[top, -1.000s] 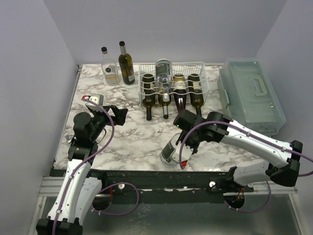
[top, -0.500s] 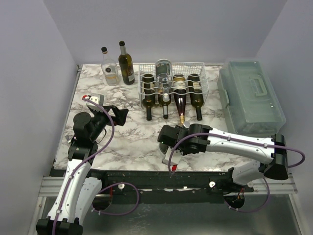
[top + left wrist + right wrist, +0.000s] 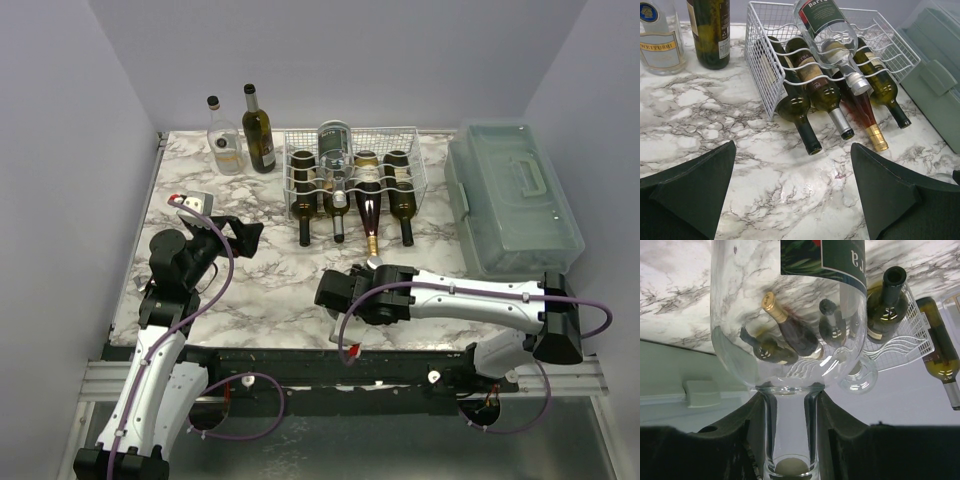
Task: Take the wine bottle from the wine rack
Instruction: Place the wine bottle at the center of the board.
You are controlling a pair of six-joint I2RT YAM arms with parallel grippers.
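The white wire wine rack (image 3: 421, 160) stands at the back centre and holds several dark bottles, with a clear bottle (image 3: 333, 148) lying on its upper tier. It also shows in the left wrist view (image 3: 758, 50). My right gripper (image 3: 334, 291) is near the table's front edge, well in front of the rack. In the right wrist view the right gripper (image 3: 790, 405) is shut on the neck of a clear glass wine bottle (image 3: 785, 330) with a dark green label. In the top view the arm hides most of that bottle. My left gripper (image 3: 243, 232) is open and empty at the left, facing the rack (image 3: 792, 190).
Two bottles stand at the back left: a clear one (image 3: 225, 135) and a dark one (image 3: 258, 128). A translucent green-grey plastic box with a handle (image 3: 512, 195) lies at the right, beside the rack.
My right arm has swung left and toward the near edge with the clear bottle in its grip. The left arm has not moved.
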